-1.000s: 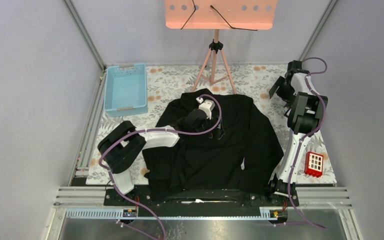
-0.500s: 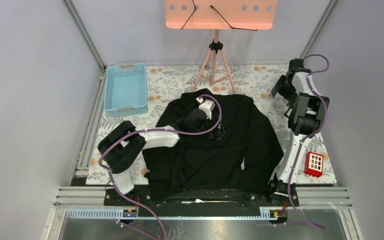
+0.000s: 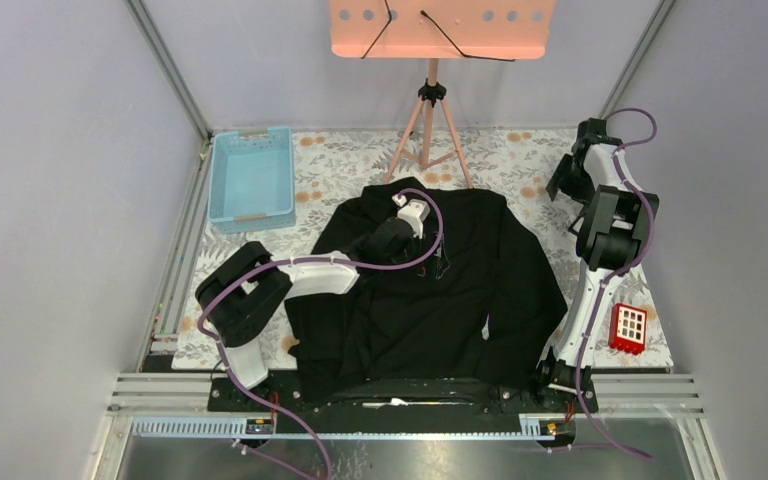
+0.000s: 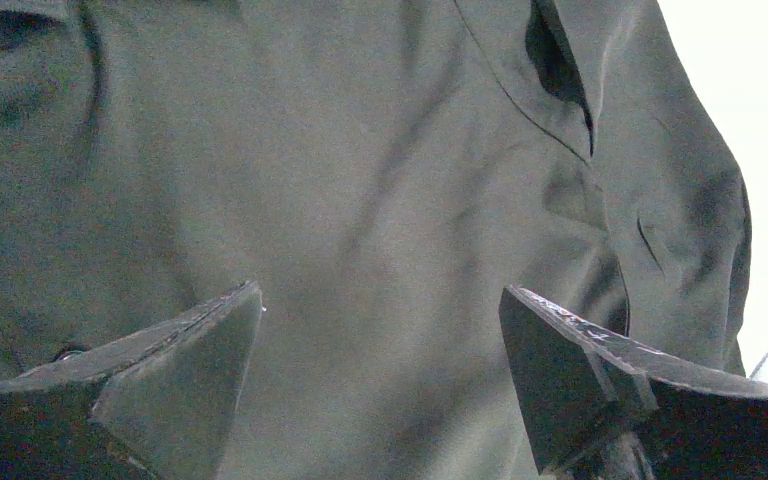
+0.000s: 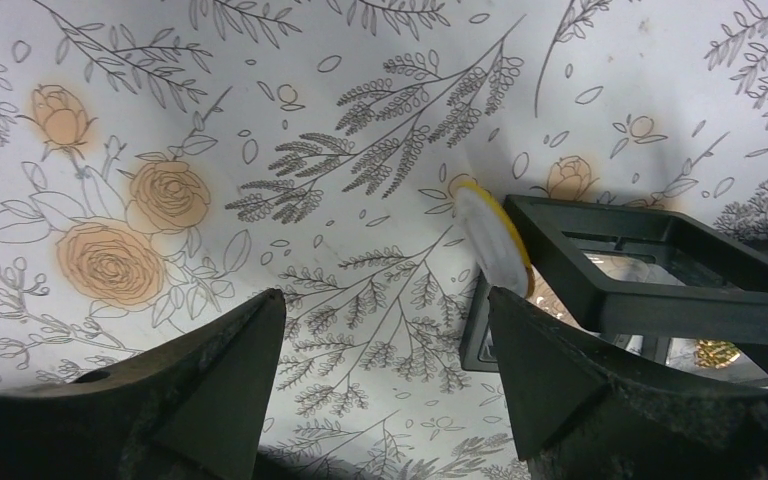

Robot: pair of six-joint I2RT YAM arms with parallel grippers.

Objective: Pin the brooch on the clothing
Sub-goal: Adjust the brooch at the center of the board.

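The clothing, a black collared shirt, lies flat in the middle of the table. My left gripper hovers open just over its chest. In the left wrist view only shirt fabric shows between the spread fingertips of the left gripper. At the far right of the table my right gripper points down at the floral cloth. The right gripper stands open and empty. A small round white disc with a yellow rim, apparently the brooch, leans against a black frame just beyond its right fingertip.
A blue tray sits at the back left. A tripod with an orange board stands behind the shirt. A red grid box lies near the right arm's base. Grey walls close in both sides.
My right gripper has narrowed a little and its wrist has turned slightly over the far right of the table. The left arm and the shirt have stayed put.
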